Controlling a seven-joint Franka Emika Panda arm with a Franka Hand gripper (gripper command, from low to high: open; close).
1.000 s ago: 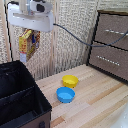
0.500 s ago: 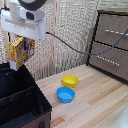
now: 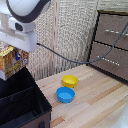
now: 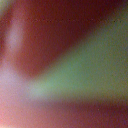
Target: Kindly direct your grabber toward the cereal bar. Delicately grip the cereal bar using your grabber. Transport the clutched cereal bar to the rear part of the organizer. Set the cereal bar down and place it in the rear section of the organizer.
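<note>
Overhead, the white grabber (image 3: 15,50) hangs from the bulky arm at the exterior view's left, clamped on the cereal bar (image 3: 11,61), which is held in the air above the black organizer (image 3: 22,102). Open tabletop (image 3: 95,100) lies right of the yellow bowl (image 3: 70,80) and blue bowl (image 3: 65,94). The wrist view is blurred.

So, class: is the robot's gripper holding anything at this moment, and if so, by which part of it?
Yes: the grabber holds the cereal bar by its upper end, so the packet hangs below it, above the organizer. The fingers are hidden; the wrist view is blurred.
</note>
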